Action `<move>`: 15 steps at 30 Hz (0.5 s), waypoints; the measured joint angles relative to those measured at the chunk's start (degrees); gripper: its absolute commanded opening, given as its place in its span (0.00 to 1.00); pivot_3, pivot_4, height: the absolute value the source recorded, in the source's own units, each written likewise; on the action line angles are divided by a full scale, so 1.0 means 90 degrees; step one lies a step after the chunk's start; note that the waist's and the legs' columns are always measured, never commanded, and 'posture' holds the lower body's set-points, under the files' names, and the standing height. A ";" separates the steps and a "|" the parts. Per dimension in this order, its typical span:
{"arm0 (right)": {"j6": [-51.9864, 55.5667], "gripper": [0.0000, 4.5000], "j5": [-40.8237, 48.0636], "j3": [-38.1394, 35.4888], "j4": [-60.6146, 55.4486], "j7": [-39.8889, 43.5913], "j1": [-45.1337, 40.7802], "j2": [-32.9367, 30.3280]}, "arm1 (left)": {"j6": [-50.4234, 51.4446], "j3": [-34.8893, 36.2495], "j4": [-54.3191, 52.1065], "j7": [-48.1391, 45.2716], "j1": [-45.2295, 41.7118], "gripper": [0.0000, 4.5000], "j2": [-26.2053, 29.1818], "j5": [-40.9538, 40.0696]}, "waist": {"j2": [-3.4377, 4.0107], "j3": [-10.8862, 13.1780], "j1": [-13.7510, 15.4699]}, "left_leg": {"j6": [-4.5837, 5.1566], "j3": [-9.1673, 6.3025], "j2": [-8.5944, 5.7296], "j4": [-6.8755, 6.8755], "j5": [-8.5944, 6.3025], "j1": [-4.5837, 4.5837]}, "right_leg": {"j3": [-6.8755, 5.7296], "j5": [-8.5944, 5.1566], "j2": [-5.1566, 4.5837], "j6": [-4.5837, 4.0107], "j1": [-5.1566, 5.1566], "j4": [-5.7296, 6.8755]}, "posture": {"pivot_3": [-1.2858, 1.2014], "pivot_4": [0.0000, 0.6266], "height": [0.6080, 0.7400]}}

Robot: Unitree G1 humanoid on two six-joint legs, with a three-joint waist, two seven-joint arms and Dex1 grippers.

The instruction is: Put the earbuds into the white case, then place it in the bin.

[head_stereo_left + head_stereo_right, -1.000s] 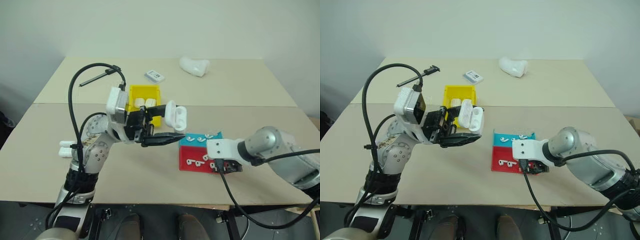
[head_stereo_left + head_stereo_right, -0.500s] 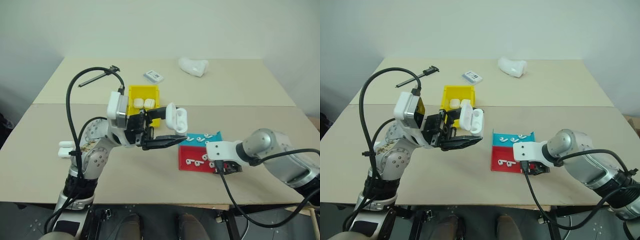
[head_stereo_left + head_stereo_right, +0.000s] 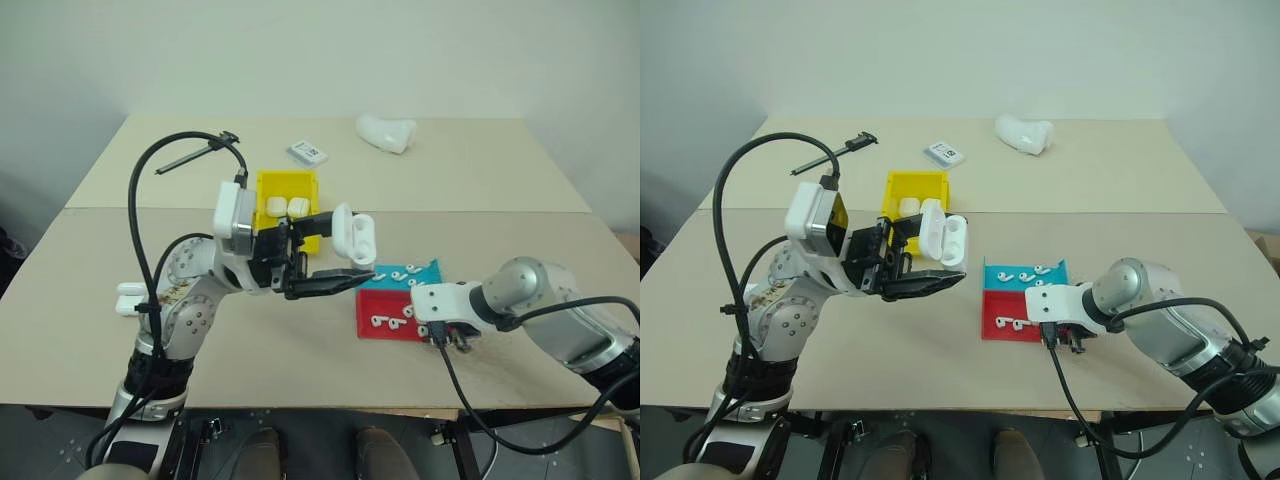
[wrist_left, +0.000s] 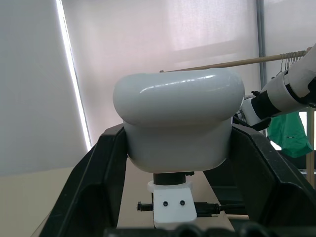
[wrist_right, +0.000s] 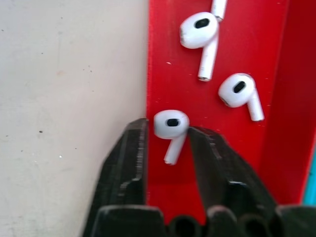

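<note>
Two matte beige boards butt together to form the surface [image 3: 300, 350], set against a plain pale wall. Left pincer [image 3: 335, 255] is clamped on the glossy, rounded white case [image 3: 352, 235], lid open, held above the surface beside the yellow plastic bin [image 3: 262, 187]. Right pincer [image 5: 168, 133] points down into the flat red tray [image 5: 266, 74], fingers narrowly parted either side of one glossy stemmed earbud [image 5: 171, 129], contact unconfirmed.

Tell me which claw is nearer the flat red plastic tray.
Right. The right claw is down at the flat red plastic tray, its fingers either side of a small white earbud. The left claw is off beside the tray, holding an open glossy white case.
</note>
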 measured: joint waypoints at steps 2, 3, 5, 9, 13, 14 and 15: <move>-0.0050 0.15 -0.0002 -0.0034 0.0004 0.0007 0.0033 0.0000 | 0.0000 0.0003 -0.0001 0.0007 0.0005 0.62 0.0002 0.0000 | 0.0000 0.0000 0.0002 | 0.0000 0.0000 0.0000 0.0000 0.0000 0.0000 | 0.0000 0.0000 0.0000 0.0000 0.0001 0.0000 | 0.52 0.24 1.00; -0.0072 0.15 -0.0002 -0.0049 0.0006 0.0009 0.0048 0.0000 | 0.0000 0.0007 -0.0001 0.0010 0.0009 0.62 0.0003 0.0000 | 0.0000 0.0000 0.0001 | 0.0000 0.0000 0.0000 0.0000 0.0000 0.0000 | 0.0000 0.0000 0.0000 0.0000 0.0002 0.0000 | 0.52 0.24 1.00; -0.0099 0.15 -0.0002 -0.0093 0.0008 0.0027 0.0083 0.0004 | 0.0001 0.0012 -0.0001 0.0017 0.0014 0.62 0.0003 0.0000 | 0.0000 0.0000 0.0002 | 0.0000 0.0000 0.0000 0.0000 0.0000 0.0001 | 0.0000 0.0000 0.0000 0.0000 0.0001 0.0000 | 0.52 0.24 1.00; -0.0048 0.15 0.0073 -0.0259 -0.0034 0.0077 0.0212 0.0009 | 0.0017 0.0034 -0.0042 0.0047 0.0114 0.62 0.0016 -0.0010 | 0.0000 0.0000 0.0000 | 0.0000 0.0000 0.0000 0.0000 0.0000 0.0000 | 0.0001 0.0000 0.0000 0.0000 0.0000 0.0000 | 0.52 0.24 1.00; 0.0354 0.15 0.0477 -0.0697 -0.0354 0.0133 0.0415 0.0009 | 0.0138 0.0035 -0.0045 0.0084 0.0148 0.62 0.0019 -0.0051 | 0.0000 0.0000 0.0006 | 0.0000 -0.0002 0.0000 0.0000 0.0000 -0.0001 | 0.0000 0.0000 0.0000 0.0000 0.0001 0.0001 | 0.52 0.24 1.00; 0.0519 0.15 0.0663 -0.0872 -0.0461 0.0145 0.0446 0.0009 | 0.0146 0.0045 -0.0041 0.0083 0.0147 0.62 0.0026 -0.0054 | 0.0000 0.0000 0.0008 | 0.0000 -0.0002 0.0000 0.0000 0.0000 0.0000 | 0.0000 0.0000 0.0000 0.0000 0.0002 0.0001 | 0.52 0.24 1.00; 0.0772 0.15 0.0912 -0.1126 -0.0596 0.0161 0.0477 0.0009 | 0.0150 0.0052 -0.0038 0.0072 0.0142 0.62 0.0027 -0.0059 | 0.0000 0.0000 0.0009 | 0.0000 -0.0003 0.0000 0.0000 0.0000 -0.0001 | 0.0001 0.0000 -0.0001 0.0000 0.0001 0.0001 | 0.52 0.24 1.00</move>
